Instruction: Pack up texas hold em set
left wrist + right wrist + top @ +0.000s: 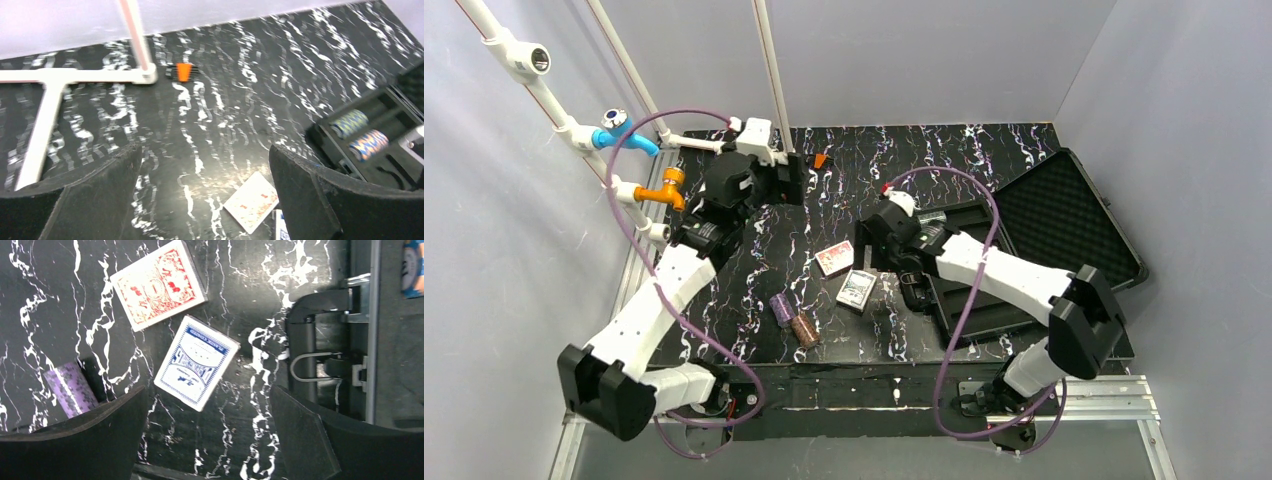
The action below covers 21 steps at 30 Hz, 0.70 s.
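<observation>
Case point(1064, 215) lies open at the right of the tabletop point(984, 150), foam lid back toward the far right and tray toward the centre. Two chip stacks point(350, 122) lie on their sides in tray slots, side by side; colours are blurred, one bluish, one orange-blue.

Red deck point(159, 284) lies flat on the tabletop left of the case. Blue deck point(196, 362) lies just beside it on the near side, corners close but apart. Purple stack point(781, 308) lies on its side left of the decks, and brown stack point(804, 329) is just beside it, nearer the front edge.

Right pincer point(207, 390) is released, fingers wide, nothing between them. It hangs over the blue deck, with the case handle point(305, 330) and latch point(320, 367) to its right.

Left pincer point(204, 147) is also released and empty, at the far left above bare tabletop, well apart from the decks. Beyond it are a small orange piece point(184, 71) and a white pipe frame point(45, 125).
</observation>
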{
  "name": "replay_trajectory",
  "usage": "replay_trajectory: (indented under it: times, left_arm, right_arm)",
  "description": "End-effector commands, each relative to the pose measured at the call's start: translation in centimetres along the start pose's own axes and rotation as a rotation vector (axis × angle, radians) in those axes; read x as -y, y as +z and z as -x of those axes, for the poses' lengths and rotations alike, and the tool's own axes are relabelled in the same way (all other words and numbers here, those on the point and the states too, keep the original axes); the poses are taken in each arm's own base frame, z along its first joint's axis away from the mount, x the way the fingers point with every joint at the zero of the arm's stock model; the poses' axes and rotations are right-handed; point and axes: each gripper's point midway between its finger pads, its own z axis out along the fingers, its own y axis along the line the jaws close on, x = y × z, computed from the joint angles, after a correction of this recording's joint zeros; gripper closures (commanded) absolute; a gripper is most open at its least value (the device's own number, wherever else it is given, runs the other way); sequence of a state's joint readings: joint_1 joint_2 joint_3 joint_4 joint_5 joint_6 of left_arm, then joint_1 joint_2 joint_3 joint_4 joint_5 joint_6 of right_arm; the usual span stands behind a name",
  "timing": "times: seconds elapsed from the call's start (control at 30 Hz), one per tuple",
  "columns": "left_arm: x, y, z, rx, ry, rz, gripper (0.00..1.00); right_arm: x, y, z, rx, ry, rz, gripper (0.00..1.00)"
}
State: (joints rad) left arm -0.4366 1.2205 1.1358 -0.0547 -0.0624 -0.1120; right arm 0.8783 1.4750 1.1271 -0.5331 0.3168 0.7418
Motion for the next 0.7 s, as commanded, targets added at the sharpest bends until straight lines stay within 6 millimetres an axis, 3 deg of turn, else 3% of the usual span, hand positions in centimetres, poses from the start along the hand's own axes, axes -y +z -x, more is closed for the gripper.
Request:
replay_trajectory:
  times: [0.0,0.37,0.67]
  left_arm:
    - [-5.6,-3.9,1.1,0.062,0.031,0.302,0.02]
    - [-7.3,-5.9,1.0,0.123,0.054,0.388,0.02]
    - [-7.5,-6.0,1.1,0.121,0.064,0.395,0.02]
  right_arm:
    - [-1.4,0.6,1.3,0.025,0.122,-0.085,0.02]
    - [-2.6,4.3,-0.2,-0.062,0.249,-0.203,0.02]
    - [-2.6,6.0,-3.1,-0.147,0.271,-0.21,0.02]
